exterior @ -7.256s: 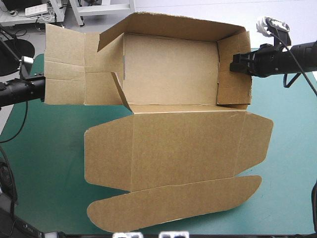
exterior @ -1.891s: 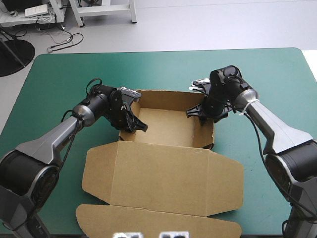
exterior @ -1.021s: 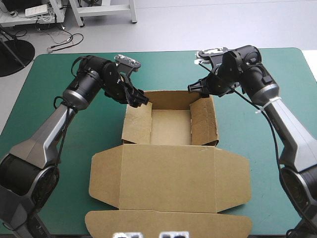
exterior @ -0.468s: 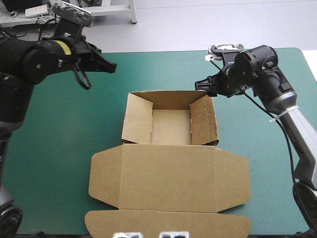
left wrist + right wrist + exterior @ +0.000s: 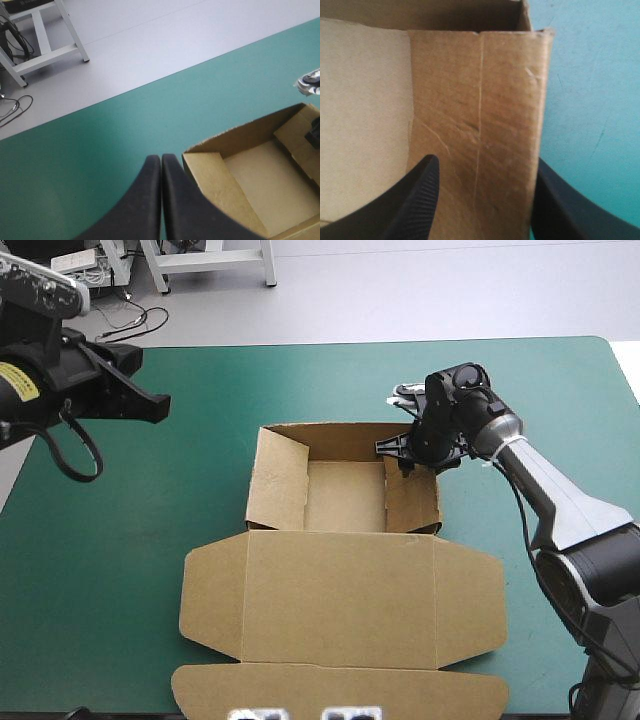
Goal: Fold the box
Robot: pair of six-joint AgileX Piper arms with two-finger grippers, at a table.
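The brown box [image 5: 345, 495] stands mid-table as an open tray with its walls raised, and its lid [image 5: 340, 600] lies flat toward the near edge. My right gripper [image 5: 403, 452] is down at the tray's right wall; in the right wrist view that gripper [image 5: 486, 160] is open, one black finger inside the wall [image 5: 480, 100] and one outside. My left gripper [image 5: 155, 405] is raised over the table's far left, well away from the box. In the left wrist view it [image 5: 161, 159] is shut with nothing in it, and the box [image 5: 260, 175] lies ahead and to one side.
The lid's tuck flap [image 5: 340, 695] reaches the table's near edge. Teal-green cover [image 5: 120, 540] shows to the left of the box, and a narrower strip to its right under my right arm.
My left arm has left the box's left wall and risen out to the far left. My right gripper has come down from above the far right corner onto the right wall.
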